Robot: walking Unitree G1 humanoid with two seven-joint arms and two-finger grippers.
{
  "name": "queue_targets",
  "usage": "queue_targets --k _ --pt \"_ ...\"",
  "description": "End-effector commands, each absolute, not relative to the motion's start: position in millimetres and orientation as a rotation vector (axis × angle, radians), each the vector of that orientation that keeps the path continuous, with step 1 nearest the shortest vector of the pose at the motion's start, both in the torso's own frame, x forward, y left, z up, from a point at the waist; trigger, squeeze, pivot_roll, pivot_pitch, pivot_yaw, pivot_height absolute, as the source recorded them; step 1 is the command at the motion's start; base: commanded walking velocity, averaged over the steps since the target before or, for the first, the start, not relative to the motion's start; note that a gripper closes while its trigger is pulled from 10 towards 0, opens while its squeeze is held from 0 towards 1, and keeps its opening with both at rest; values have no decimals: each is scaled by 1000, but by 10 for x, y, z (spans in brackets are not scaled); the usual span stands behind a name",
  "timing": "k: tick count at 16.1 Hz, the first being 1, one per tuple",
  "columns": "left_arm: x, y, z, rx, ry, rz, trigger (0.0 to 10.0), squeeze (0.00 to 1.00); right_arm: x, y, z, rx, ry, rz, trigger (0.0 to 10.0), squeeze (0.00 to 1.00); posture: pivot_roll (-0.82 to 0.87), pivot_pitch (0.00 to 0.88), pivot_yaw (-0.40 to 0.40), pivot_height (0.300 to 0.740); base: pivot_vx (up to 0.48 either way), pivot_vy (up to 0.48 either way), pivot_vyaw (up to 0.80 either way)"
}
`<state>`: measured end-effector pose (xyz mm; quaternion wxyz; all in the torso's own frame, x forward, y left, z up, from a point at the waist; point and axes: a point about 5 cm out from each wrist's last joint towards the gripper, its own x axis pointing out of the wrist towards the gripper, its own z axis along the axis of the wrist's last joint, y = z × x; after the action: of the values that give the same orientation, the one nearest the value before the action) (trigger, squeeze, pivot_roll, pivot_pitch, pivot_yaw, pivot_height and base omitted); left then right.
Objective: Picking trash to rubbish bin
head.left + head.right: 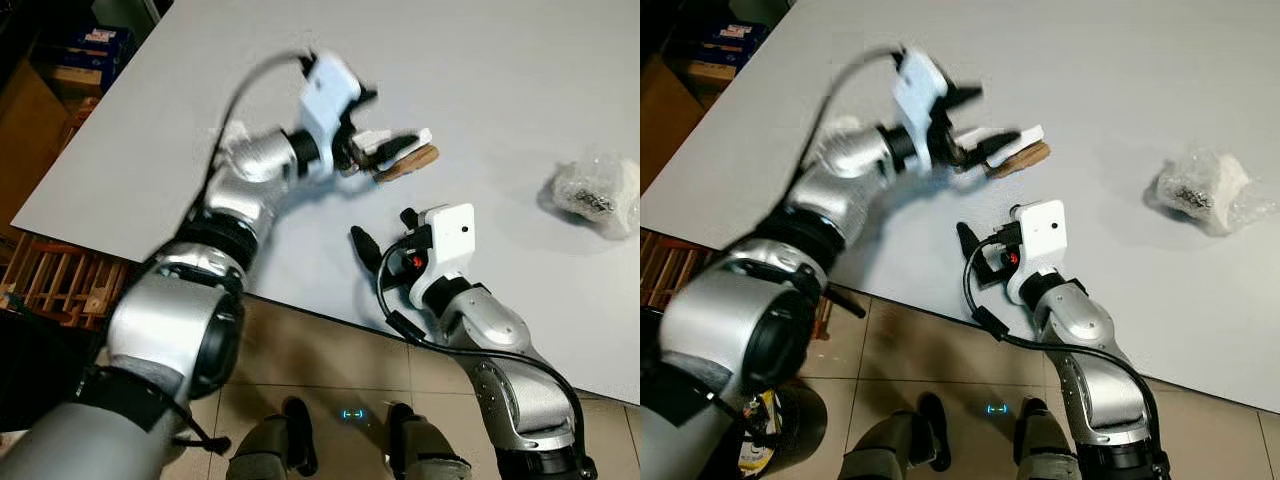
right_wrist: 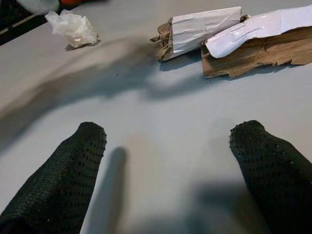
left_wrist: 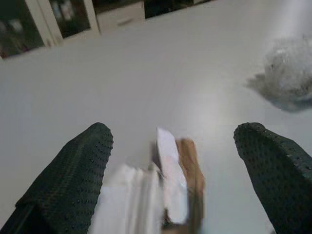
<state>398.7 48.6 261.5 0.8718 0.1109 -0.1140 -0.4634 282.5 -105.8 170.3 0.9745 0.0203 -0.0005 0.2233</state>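
White table [image 1: 180, 120] is where the torn cardboard scraps [image 1: 405, 155] are lying lengthwise between the wide-open, empty left gripper [image 3: 173, 161], blurred but way closer than the right gripper [image 2: 165, 161], also spread wide, nothing held.

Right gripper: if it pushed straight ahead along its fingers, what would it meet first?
Probably the torn cardboard scraps lying ahead of the open right gripper; bare table lies between. Depth is uncertain.

Items on the table [image 1: 480, 90] were two torn cardboard pieces [image 2: 253, 44], one crumpled tissue [image 2: 72, 28], one plastic wrapper [image 1: 598, 192].
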Motion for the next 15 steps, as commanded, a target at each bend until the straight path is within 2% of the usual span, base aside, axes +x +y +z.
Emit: queue_targets --k 1,8,12,15 --pt "3998 505 2474 235 -180 -934 10000 0 2777 -1056 1600 56 46 448 10000 0 -205 299 155 740 0 0 0" --pt "4012 535 2332 356 -154 -845 10000 0 2766 -1037 1593 61 46 450 10000 0 -205 293 152 740 0 0 0" --pt "4024 504 2614 327 -277 -829 10000 0 2769 -1053 1598 61 43 448 10000 0 -202 295 148 740 0 0 0" --pt "4038 547 2531 372 -237 -807 10000 0 2770 -1036 1590 64 46 451 10000 0 -197 303 152 740 0 0 0"
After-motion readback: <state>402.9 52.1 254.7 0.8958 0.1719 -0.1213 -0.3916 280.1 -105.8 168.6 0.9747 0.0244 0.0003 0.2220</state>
